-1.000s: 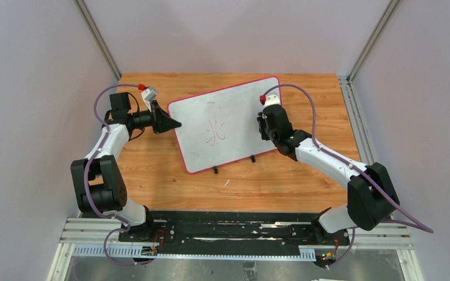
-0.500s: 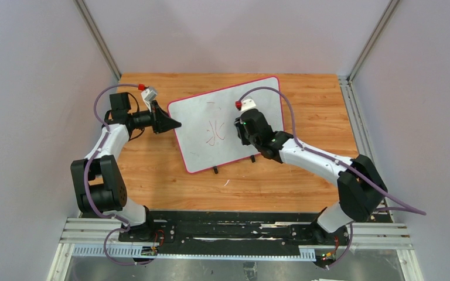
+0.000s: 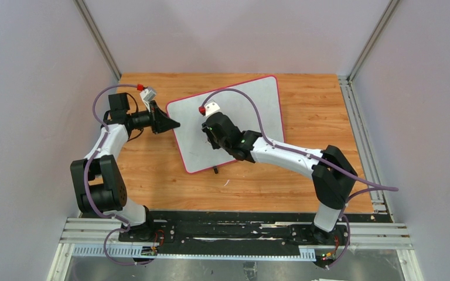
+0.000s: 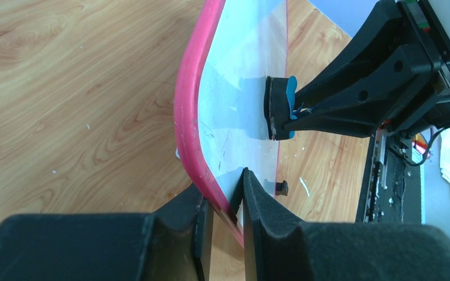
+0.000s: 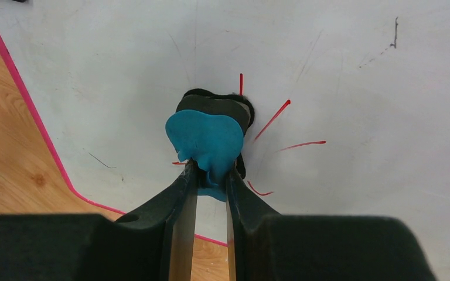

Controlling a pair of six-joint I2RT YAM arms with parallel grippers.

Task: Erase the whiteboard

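Whiteboard (image 3: 263, 99), smooth and pink-rimmed, pinched by left fingers (image 4: 258, 222); right fingers (image 5: 179, 216) clamp blue eraser (image 5: 205, 137).

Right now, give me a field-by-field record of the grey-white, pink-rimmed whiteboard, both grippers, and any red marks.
board: grey-white whiteboard with thin pink rim, lying on the wooden table
left gripper: shut on the whiteboard's pink rim near a corner
right gripper: shut on a blue eraser, its black felt pad against the board
marks: thin red strokes showing around the eraser
task: not finished
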